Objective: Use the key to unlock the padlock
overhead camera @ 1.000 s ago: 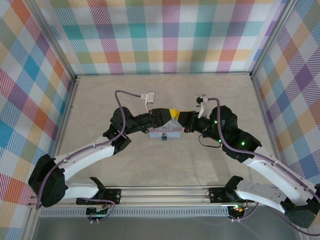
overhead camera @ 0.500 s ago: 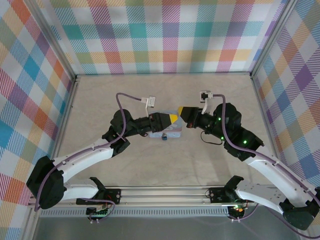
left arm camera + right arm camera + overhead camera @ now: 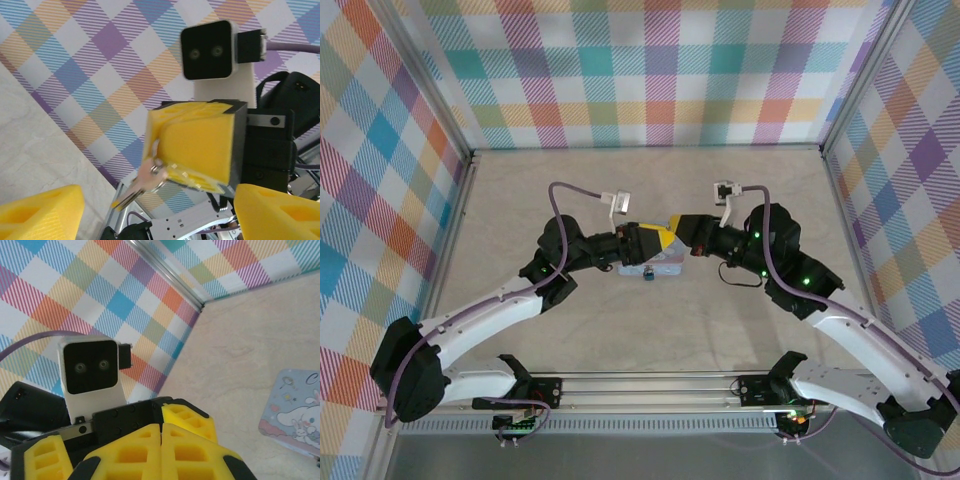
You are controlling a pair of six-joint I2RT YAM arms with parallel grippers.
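Note:
In the left wrist view a small metal key (image 3: pixel 141 183) on a ring hangs from the tip of my right gripper (image 3: pixel 159 156), whose yellow fingers are pressed together on it. My left gripper (image 3: pixel 160 220) is open, its fingers (image 3: pixel 40 215) wide apart below the key. From above, the left gripper (image 3: pixel 658 240) and right gripper (image 3: pixel 682 232) face each other closely over the pale blue tin (image 3: pixel 660 263). The tiny blue-teal padlock (image 3: pixel 647 272) sits at the tin's near edge. In the right wrist view my shut right gripper (image 3: pixel 161 432) hides the key.
The cartoon-printed tin (image 3: pixel 295 415) lies on the beige table (image 3: pixel 620 190). Checked walls close in the left, back and right sides. A black cable (image 3: pixel 740 278) loops beside the right wrist. Open floor lies behind and in front of the tin.
The grippers met over the tin a second ago. The right gripper then drew back to the right and has edged in again; the left wrist shifted slightly toward the near side.

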